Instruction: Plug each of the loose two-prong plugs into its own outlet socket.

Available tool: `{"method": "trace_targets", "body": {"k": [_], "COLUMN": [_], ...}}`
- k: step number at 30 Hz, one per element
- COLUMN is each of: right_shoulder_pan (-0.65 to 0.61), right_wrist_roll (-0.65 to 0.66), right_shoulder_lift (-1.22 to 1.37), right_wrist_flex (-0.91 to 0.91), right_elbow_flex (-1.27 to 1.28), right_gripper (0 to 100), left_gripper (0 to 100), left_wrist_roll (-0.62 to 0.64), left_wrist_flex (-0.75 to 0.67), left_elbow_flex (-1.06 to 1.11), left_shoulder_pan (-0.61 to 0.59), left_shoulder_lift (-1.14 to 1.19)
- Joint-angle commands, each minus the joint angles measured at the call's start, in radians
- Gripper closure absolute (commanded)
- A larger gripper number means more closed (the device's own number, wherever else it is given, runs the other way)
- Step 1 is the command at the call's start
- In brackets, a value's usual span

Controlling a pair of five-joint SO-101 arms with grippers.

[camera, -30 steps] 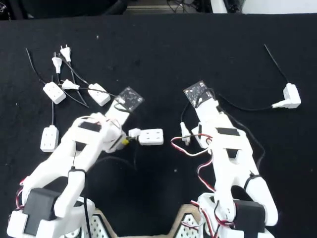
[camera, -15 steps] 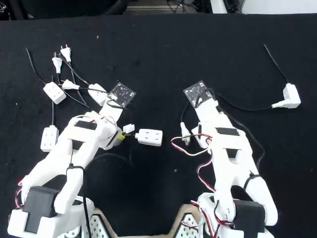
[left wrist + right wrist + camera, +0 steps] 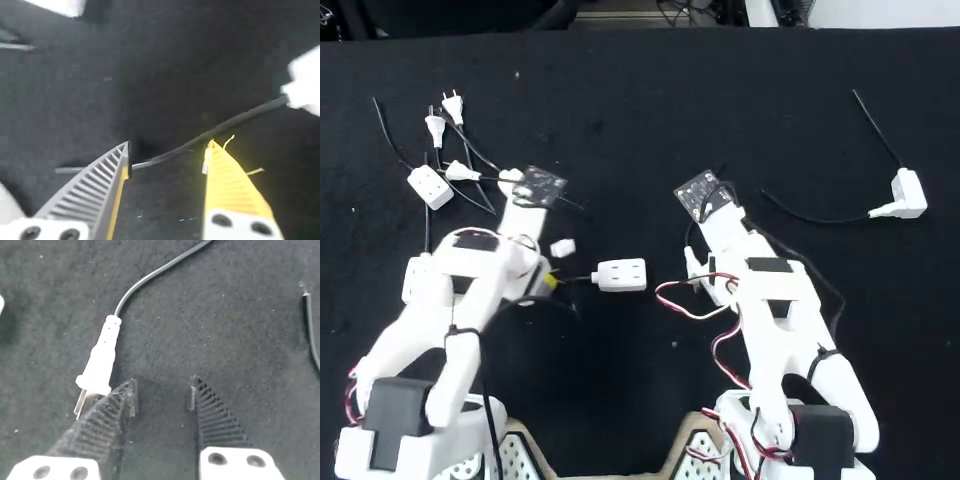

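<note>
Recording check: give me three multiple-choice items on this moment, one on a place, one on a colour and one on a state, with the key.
1. Where does the plug that sits in an outlet lie?
A) far out on the right side of the table
B) between the two arms
C) inside a claw

2. What colour is the straight two-prong plug beside the right claw?
A) black
B) white
C) yellow

3. How is the right claw?
A) shut on the plug
B) shut on a cord
C) open, holding nothing

Key: 1 A, it lies at the far right in the high view. 2 B, its body is white. 3 C, the right wrist view shows it open with nothing in the gap.
</note>
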Motion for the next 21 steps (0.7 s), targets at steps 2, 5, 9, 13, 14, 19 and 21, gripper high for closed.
{"method": "trace_targets", "body": {"k": [2,5,9,13,14,19,21], "right_shoulder_pan": [-0.017,-0.018,-0.018,-0.011,-0.006,0.049,0.049], "right_wrist_roll": [0.003,0.003,0.003,0.009,0.009,0.009,0.009], "right_shoulder_lift": [-0.041,-0.041,-0.041,-0.041,-0.041,-0.038,-0.033], "right_wrist_flex": [0.008,0.005,0.003,0.000,0.003,0.008,0.008], "right_elbow_flex": [-0.013,-0.016,-0.016,-0.024,-0.033,-0.094,-0.097], "right_gripper": [84.0,84.0,84.0,84.0,84.0,83.9,83.9], "left_gripper": [76,76,76,76,76,76,76], "left_wrist_roll": [-0.048,-0.046,-0.044,0.017,0.041,0.130,0.172], "left_wrist_flex": [-0.003,0.005,0.057,0.199,0.239,0.296,0.284], "left_elbow_flex": [-0.062,-0.082,-0.150,-0.277,-0.309,-0.358,-0.337], "left_shoulder_pan": [-0.094,-0.105,-0.097,-0.094,-0.094,-0.074,-0.056], "left_shoulder_lift": [-0.011,-0.014,-0.014,-0.015,-0.015,-0.003,-0.002]}}
